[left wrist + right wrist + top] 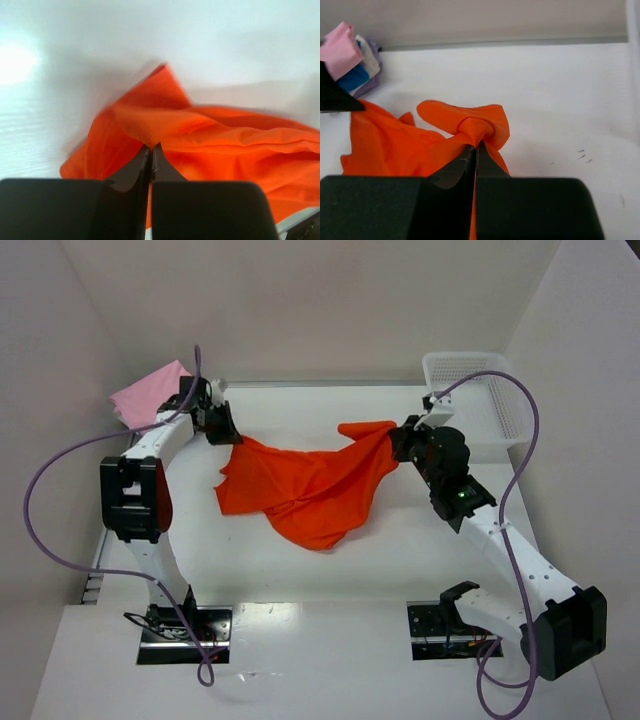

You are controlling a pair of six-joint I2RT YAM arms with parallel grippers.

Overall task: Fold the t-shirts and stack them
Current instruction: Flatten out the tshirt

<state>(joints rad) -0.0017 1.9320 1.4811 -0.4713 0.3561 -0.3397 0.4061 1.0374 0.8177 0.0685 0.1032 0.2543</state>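
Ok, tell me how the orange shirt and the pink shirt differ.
The orange shirt is unfolded mid-table; the pink shirt lies folded at the far left corner. The orange shirt is pinched by the left gripper and right gripper; the pink shirt is held by neither. Both are plain-coloured cloth.

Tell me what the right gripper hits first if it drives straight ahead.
The orange t-shirt, already bunched in the right gripper. Beyond that, probably the back wall, though depth is unclear.

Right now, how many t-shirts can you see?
3: the orange t-shirt mid-table; the pink t-shirt atop the far-left pile; the blue t-shirt beneath it. Paler layers there may be more.
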